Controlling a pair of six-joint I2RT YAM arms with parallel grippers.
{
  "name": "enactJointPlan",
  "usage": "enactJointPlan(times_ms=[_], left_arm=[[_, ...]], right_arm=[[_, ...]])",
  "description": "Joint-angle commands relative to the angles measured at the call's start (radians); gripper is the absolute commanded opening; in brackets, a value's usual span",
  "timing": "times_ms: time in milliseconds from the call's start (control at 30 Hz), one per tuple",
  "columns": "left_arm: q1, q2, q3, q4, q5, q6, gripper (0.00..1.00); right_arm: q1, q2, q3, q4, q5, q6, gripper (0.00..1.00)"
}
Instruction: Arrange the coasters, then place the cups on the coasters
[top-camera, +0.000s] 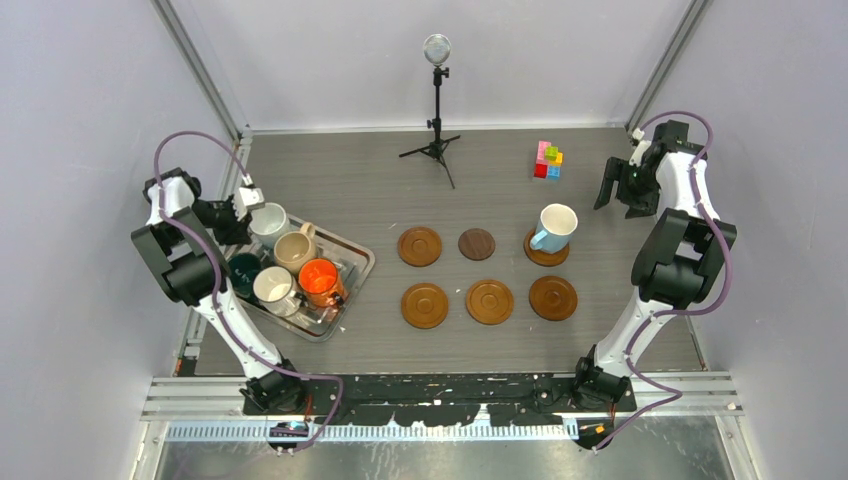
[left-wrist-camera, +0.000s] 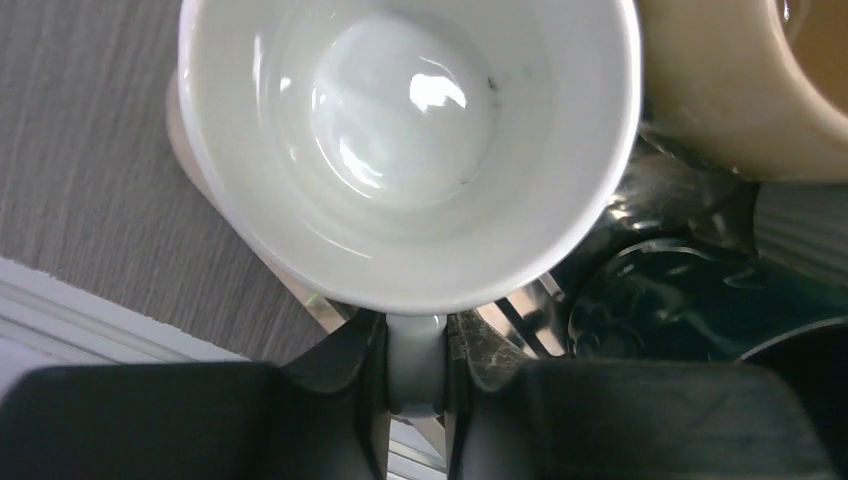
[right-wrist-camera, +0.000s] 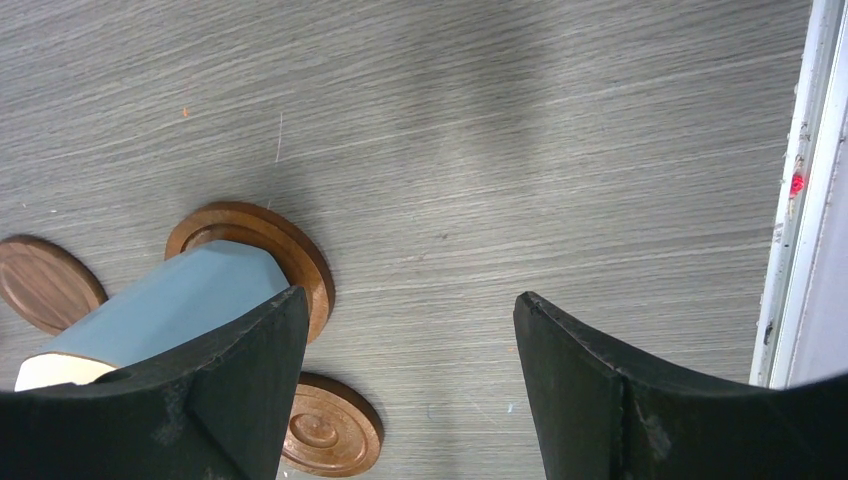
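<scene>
The left jaws pinched the handle (left-wrist-camera: 415, 360) of the white mug (left-wrist-camera: 410, 150), pressed onto it from both sides. In the left wrist view only a short stub of the handle showed between them. That mug was at the far corner of the tray (top-camera: 350, 262), at the left of the surface (top-camera: 400, 180). Whether it rested there or hung just above could not be told. Just beside it stood the beige mug (left-wrist-camera: 730, 90), cut off by the frame's edge. Below that, the green mug (left-wrist-camera: 680, 300) was only a dark, glossy shape. From above, the left arm (top-camera: 185, 260) hid part of the tray. The orange mug (top-camera: 320, 281) and the other white mug (top-camera: 273, 286) stood crowded together at the tray's near side.

The right jaws were spread wide and pinched nothing. They hung over bare surface near the far right edge, apart from the blue mug (top-camera: 552, 227). That mug stood on the far right coaster (top-camera: 545, 252), and one jaw hid part of it in the right wrist view. The other five coasters lay bare in two rows. The far row held a rimmed coaster (top-camera: 420, 246) and the dark coaster (top-camera: 476, 244), and the near row held three, the middle coaster (top-camera: 489, 301) among them. The right wrist view caught only two of these, one cut off at the left edge and one partly hidden at the bottom. A stand (top-camera: 436, 125) and some blocks (top-camera: 547, 160) stood at the far side.
</scene>
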Motion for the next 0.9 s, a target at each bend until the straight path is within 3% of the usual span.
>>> enactJointPlan(times_ms=[0, 67, 300, 500, 633, 867], left_arm=[[-0.006, -0.085, 0.01, -0.034, 0.088, -0.034, 0.11], [-0.006, -0.098, 0.012, -0.029, 0.099, -0.063, 0.0], [-0.007, -0.17, -0.011, 0.044, 0.154, -0.188, 0.0], [-0.038, -0.26, -0.011, 0.188, 0.191, -0.457, 0.0], [-0.139, -0.348, -0.049, 0.402, 0.094, -0.739, 0.0], [-0.43, -0.371, 0.067, 0.438, -0.114, -1.066, 0.0]], right_arm=[[0.005, -0.022, 0.011, -0.006, 0.015, -0.013, 0.79], [0.004, -0.019, 0.017, -0.006, 0.009, -0.01, 0.8], [0.005, -0.019, 0.022, -0.005, -0.009, -0.005, 0.79], [0.005, -0.023, 0.031, -0.005, -0.027, 0.005, 0.79], [0.005, -0.033, 0.039, 0.008, -0.034, 0.024, 0.79], [0.005, -0.051, 0.075, 0.012, -0.046, 0.053, 0.8]])
